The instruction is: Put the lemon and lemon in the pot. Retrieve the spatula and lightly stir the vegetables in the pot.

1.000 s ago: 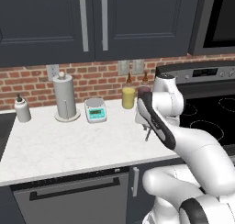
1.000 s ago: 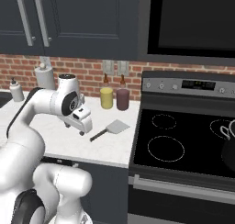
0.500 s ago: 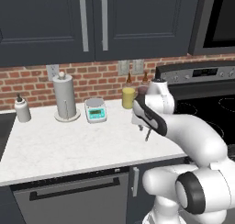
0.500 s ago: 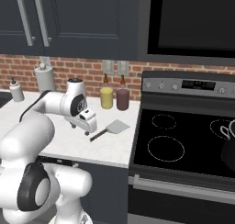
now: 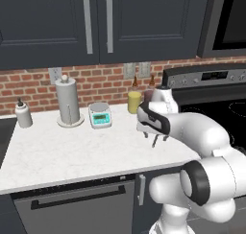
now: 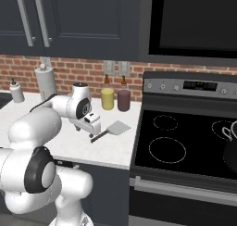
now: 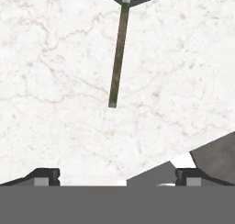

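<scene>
Fingers [image 7: 117,176]: were seen spread wide above the worktop, nothing held between them; one tip [image 7: 43,175] was shown at each lower corner of the hand view.
Spatula [image 6: 110,129]: was laid flat on the white marble worktop [image 5: 72,149], near the stove; the grey blade was pointed toward the stove and the dark handle [image 7: 118,58] toward the hand, its end short of the fingers and apart from them.
Pot [image 6: 230,148]: was stood on the right side of the stove [image 6: 185,141], well apart from the spatula, cut by the picture's edge.
Behind the spatula: a yellow jar [image 6: 107,98] and a dark jar [image 6: 123,100] were set against the brick wall.
</scene>
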Robot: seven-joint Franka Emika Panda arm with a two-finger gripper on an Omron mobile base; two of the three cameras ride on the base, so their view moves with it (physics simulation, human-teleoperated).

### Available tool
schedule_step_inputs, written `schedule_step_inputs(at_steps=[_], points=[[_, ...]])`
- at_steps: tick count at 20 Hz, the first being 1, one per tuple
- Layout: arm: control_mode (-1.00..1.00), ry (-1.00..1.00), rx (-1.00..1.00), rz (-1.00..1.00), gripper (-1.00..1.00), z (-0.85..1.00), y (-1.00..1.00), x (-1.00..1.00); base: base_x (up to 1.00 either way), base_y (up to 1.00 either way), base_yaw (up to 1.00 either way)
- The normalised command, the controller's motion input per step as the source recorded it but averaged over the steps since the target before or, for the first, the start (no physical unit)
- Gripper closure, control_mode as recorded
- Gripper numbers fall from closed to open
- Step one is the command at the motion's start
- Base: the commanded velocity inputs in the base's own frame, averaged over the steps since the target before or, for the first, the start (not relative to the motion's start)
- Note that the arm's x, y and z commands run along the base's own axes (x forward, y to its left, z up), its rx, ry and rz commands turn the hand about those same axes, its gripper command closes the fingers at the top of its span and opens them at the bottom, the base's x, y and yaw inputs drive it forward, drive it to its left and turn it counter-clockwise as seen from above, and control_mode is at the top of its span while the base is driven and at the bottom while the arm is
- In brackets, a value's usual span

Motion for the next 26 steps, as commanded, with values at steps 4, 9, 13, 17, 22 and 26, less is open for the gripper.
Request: schedule_step_inputs(at_steps=[4, 9, 13, 17, 22, 26], points=[[-1.0, 0.0, 0.0, 0.0, -1.0, -0.22, 0.0, 0.15, 0.0, 0.0, 0.0], [-1.0, 0.0, 0.0, 0.0, -1.0, -0.32, -0.03, 0.06, 0.0, 0.0, 0.0], [-1.0, 0.0, 0.0, 0.0, -1.0, -0.25, -0.11, 0.06, 0.0, 0.0, 0.0], [-1.0, 0.0, 0.0, 0.0, -1.0, -0.2, -0.05, 0.06, 0.0, 0.0, 0.0], [-1.0, 0.0, 0.0, 0.0, -1.0, -0.12, -0.01, 0.04, 0.0, 0.0, 0.0], [-1.0, 0.0, 0.0, 0.0, -1.0, -0.07, 0.0, 0.18, 0.0, 0.0, 0.0]])
